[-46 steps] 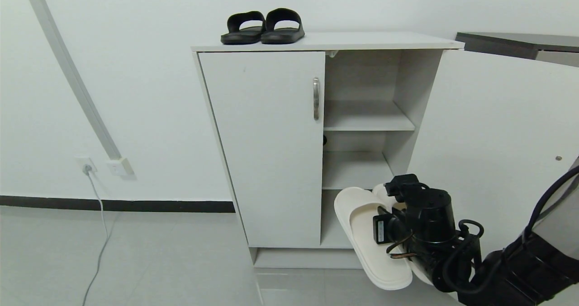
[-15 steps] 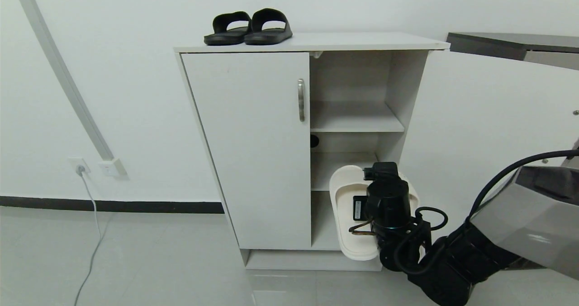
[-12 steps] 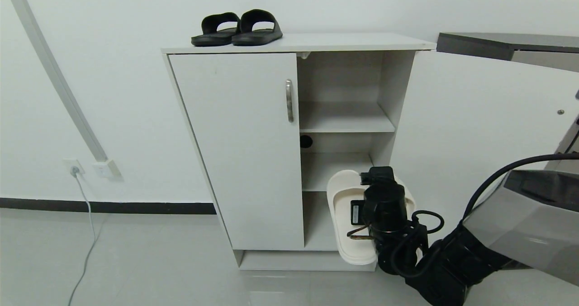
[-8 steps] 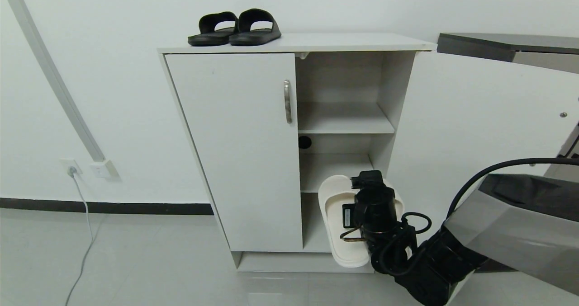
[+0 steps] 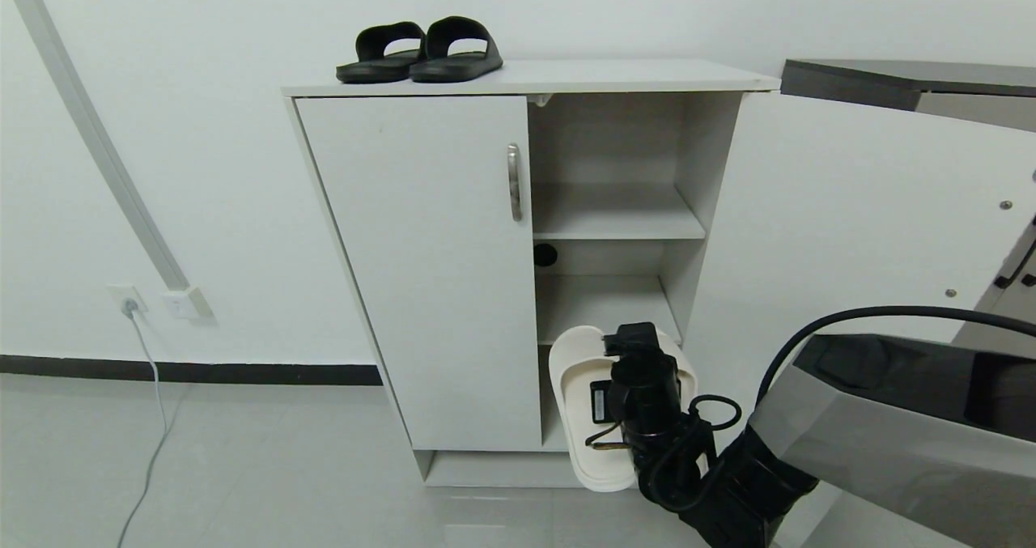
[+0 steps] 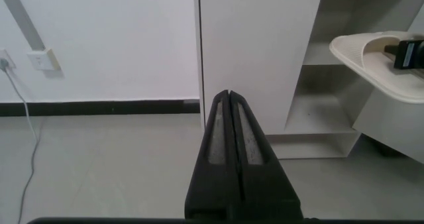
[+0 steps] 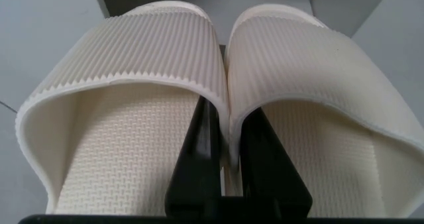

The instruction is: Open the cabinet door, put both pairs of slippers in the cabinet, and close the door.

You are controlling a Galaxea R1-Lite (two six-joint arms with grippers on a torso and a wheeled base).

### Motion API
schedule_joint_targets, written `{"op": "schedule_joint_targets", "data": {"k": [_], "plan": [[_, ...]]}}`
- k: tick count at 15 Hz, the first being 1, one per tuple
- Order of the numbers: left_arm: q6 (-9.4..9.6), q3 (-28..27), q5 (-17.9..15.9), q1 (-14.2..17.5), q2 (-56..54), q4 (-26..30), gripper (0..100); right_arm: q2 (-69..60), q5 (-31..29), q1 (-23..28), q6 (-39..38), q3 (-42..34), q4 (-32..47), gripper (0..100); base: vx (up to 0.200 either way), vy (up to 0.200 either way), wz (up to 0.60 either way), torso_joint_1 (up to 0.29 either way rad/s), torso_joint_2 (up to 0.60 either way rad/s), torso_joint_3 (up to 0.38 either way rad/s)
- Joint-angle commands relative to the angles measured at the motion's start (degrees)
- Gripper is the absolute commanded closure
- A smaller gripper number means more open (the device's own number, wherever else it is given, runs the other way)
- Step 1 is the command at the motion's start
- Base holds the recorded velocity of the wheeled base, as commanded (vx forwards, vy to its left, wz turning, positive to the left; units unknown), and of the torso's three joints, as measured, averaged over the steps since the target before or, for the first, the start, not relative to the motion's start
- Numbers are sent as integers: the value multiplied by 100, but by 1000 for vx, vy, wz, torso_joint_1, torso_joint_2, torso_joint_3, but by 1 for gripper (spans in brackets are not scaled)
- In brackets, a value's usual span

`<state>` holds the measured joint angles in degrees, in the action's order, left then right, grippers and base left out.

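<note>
Since half a second ago, the right gripper (image 7: 226, 138) has carried the white slippers (image 5: 576, 402) left and lower against the cabinet (image 5: 421, 273), toward the bottom compartment (image 5: 554, 418). Its jaws are clamped on the two inner strap edges, pinched together between them. The pair hangs side by side in front of the opening, not yet inside. Its long axis runs from the cabinet out toward the robot, toes forward by the front edge of the middle shelf (image 5: 603, 309) and heels dropping near the plinth. The outer edge of the robot's-left slipper lies close to the free edge of the closed left door (image 5: 437, 208), well below its handle (image 5: 513, 182). The right door (image 5: 850, 232) stands swung wide, leaving that side open. The upper shelf (image 5: 615, 220) is bare. The black slippers (image 5: 421, 50) rest on the cabinet top, toes to the wall. The left gripper (image 6: 229, 118) hangs above the floor, well left of the opening, jaws pressed together on nothing.
</note>
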<state>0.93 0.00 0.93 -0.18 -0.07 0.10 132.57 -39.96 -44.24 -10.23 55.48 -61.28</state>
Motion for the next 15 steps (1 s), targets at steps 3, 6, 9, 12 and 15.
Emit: {"op": "schedule_joint_targets", "data": {"k": [3,6,9,12,15], "plan": [[-14,0,4,1,7,8,100,190,-12,-6,3,-2,-68,100,0,0,0,0,0,0],[-22,0,4,1,7,8,100,225,-12,-6,-6,-2,-77,100,0,0,0,-1,-1,-142],[-22,0,-5,1,7,8,100,225,-12,-6,-6,-2,-86,100,0,0,0,2,1,-191],[-14,-9,-5,1,7,17,100,269,-12,38,-6,51,-94,100,0,0,0,5,2,-198],[-22,0,-5,1,7,-1,100,375,-64,47,30,24,-525,100,0,0,0,6,2,-180]]}}
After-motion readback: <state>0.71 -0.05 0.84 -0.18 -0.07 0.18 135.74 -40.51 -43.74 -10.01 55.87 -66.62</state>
